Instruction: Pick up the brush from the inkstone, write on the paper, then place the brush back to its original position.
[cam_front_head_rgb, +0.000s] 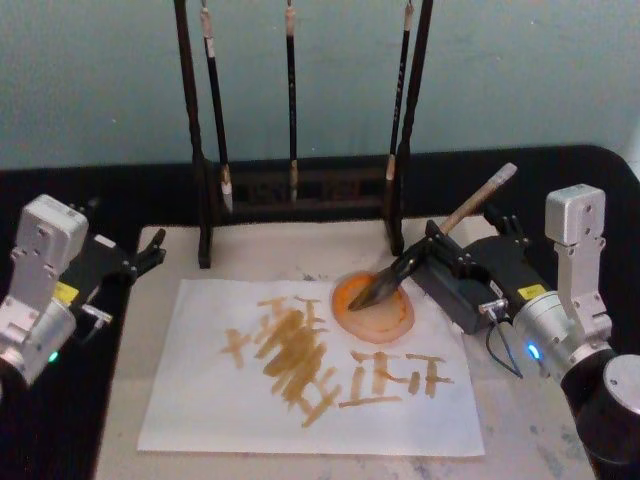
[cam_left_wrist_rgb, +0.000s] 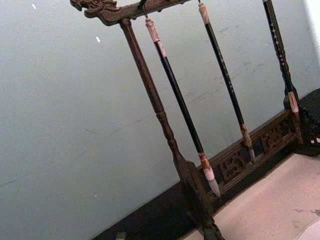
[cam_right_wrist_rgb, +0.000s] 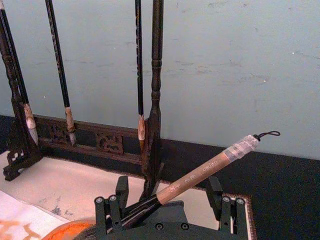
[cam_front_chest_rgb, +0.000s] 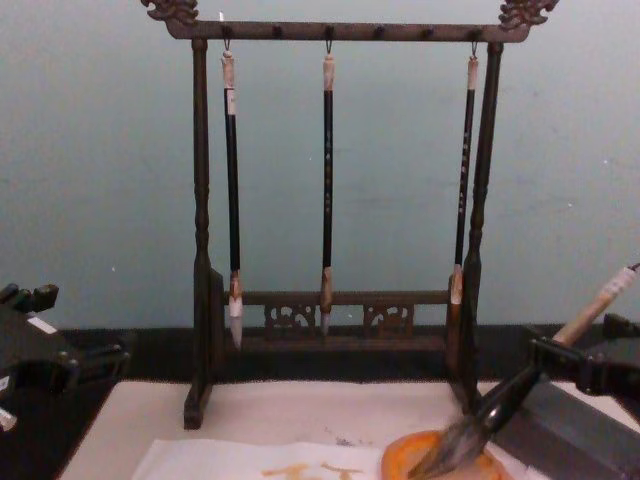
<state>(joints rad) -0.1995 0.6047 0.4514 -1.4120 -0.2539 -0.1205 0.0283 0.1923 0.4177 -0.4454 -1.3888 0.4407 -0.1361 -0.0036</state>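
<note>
Right pincer (cam_front_head_rgb: 432, 256) reached in from the right side, low over the table (cam_front_head_rgb: 60, 420), fingers well apart, one on either side of the brush (cam_front_head_rgb: 455, 224) handle without closing on it. Left pincer (cam_front_head_rgb: 140, 256) parked at the left edge, fingers pointing inward and parted.

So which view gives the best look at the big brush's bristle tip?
The head view: the brush shows whole, its tip resting in the orange dish. The chest view shows the tip side-on at the frame's bottom. The right wrist view mostly shows its handle.
</note>
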